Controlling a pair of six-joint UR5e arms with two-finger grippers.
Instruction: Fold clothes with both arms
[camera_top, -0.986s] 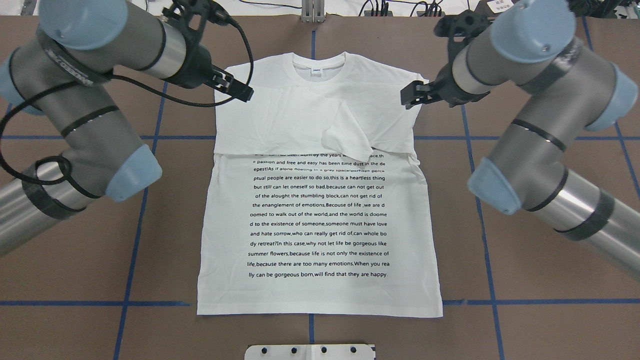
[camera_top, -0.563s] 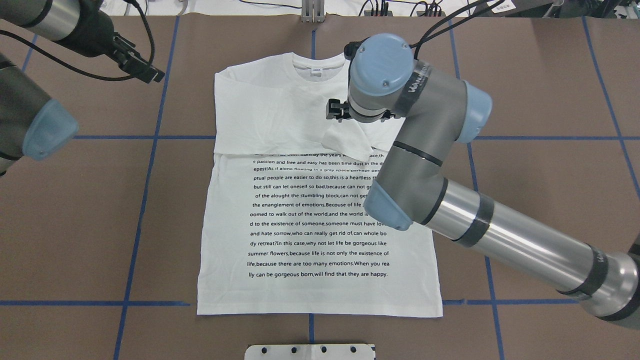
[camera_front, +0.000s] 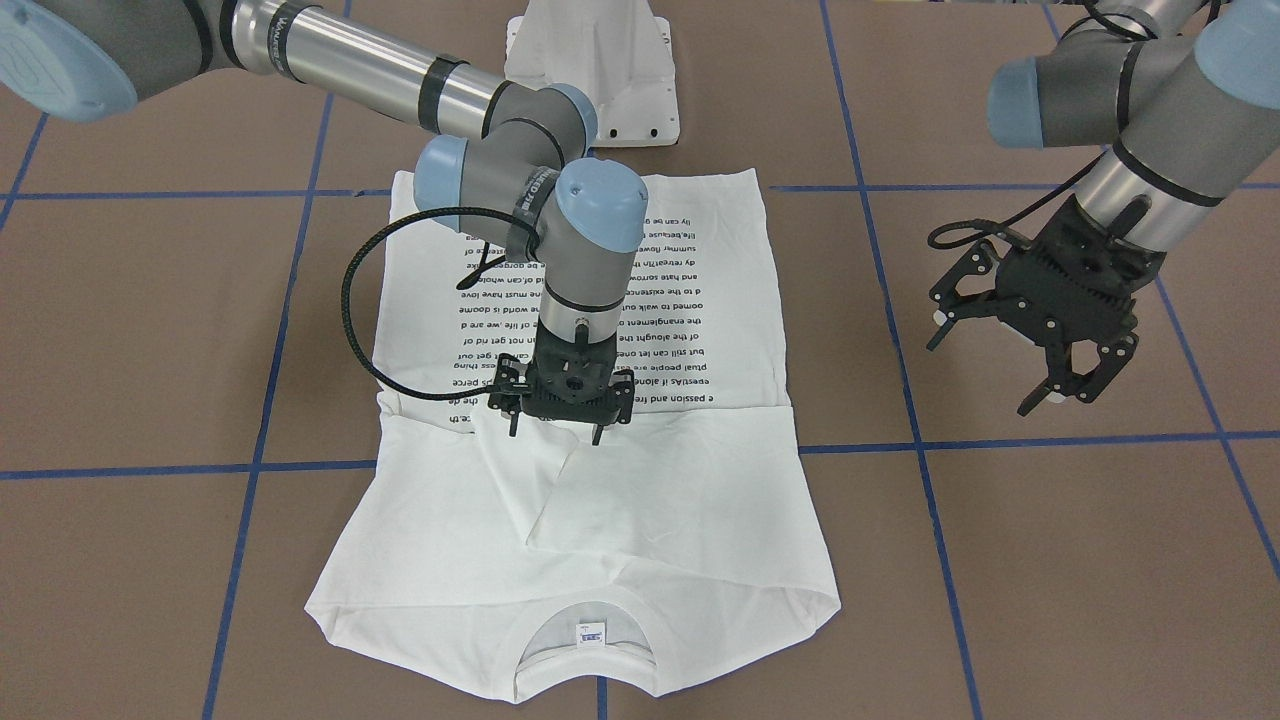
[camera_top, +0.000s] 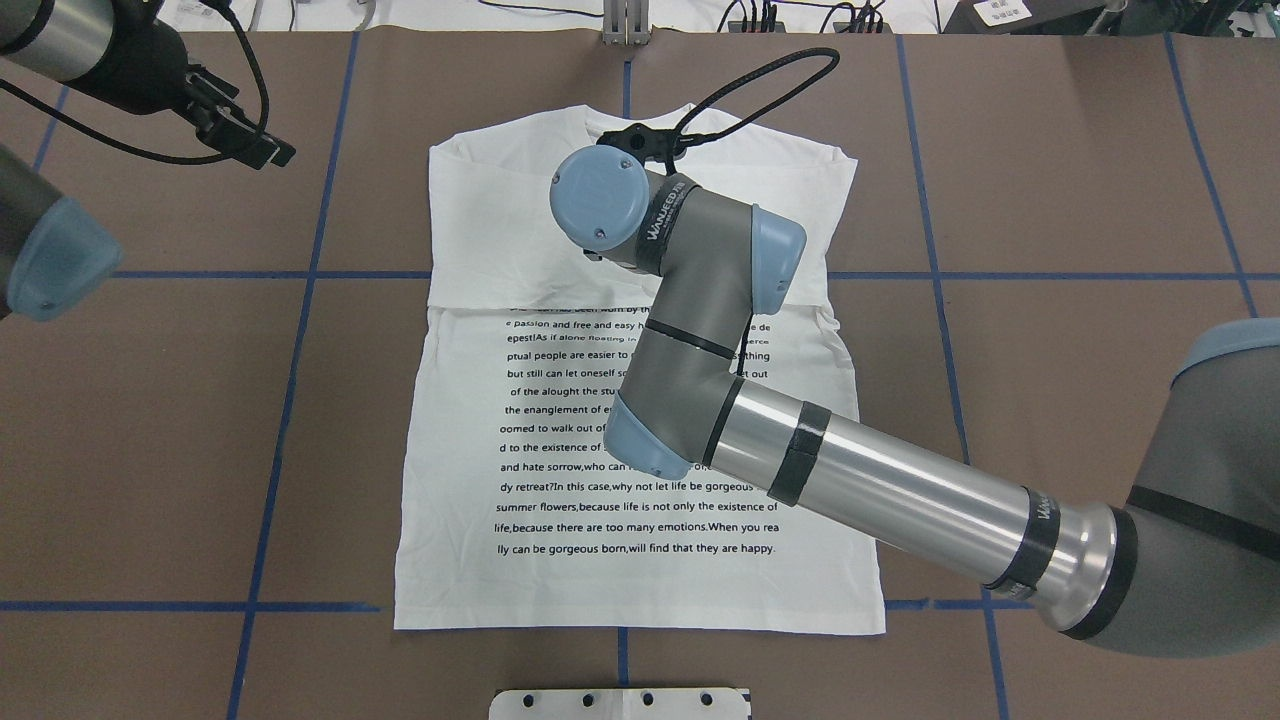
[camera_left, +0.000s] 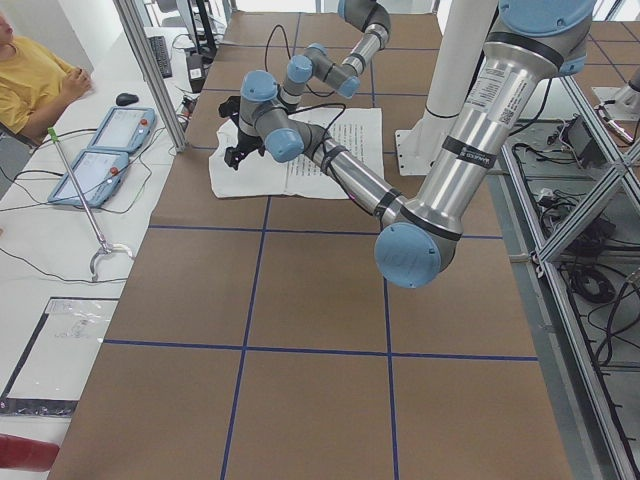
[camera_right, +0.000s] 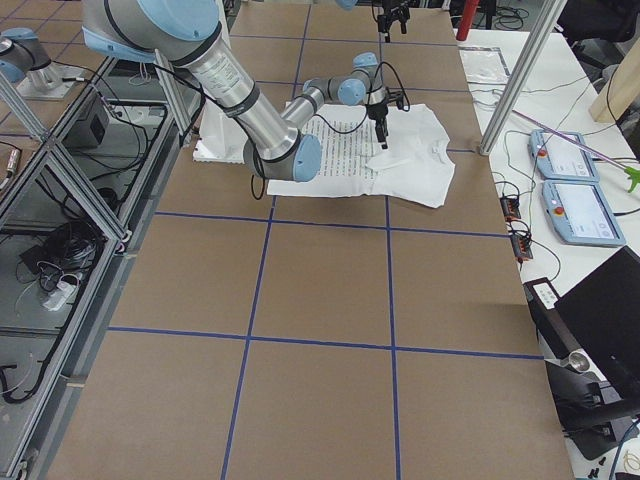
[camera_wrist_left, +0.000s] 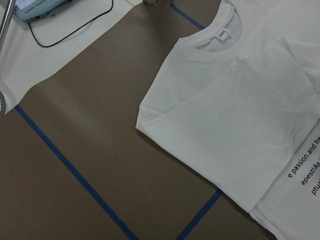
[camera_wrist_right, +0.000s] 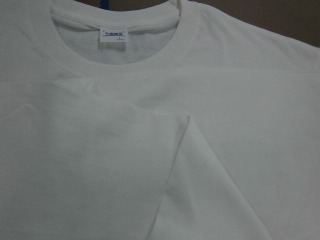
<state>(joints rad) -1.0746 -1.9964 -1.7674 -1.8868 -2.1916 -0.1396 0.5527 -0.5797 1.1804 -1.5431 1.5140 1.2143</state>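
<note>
Jaws of the right gripper (camera_front: 556, 428) hang spread, tips down at the T-shirt (camera_front: 690, 500), its folded sleeve (camera_front: 515, 475) directly beneath them; the left gripper (camera_front: 992, 357) is spread too, well aside. I fear closing deep pinches both layers, dragging the fold askew.
</note>
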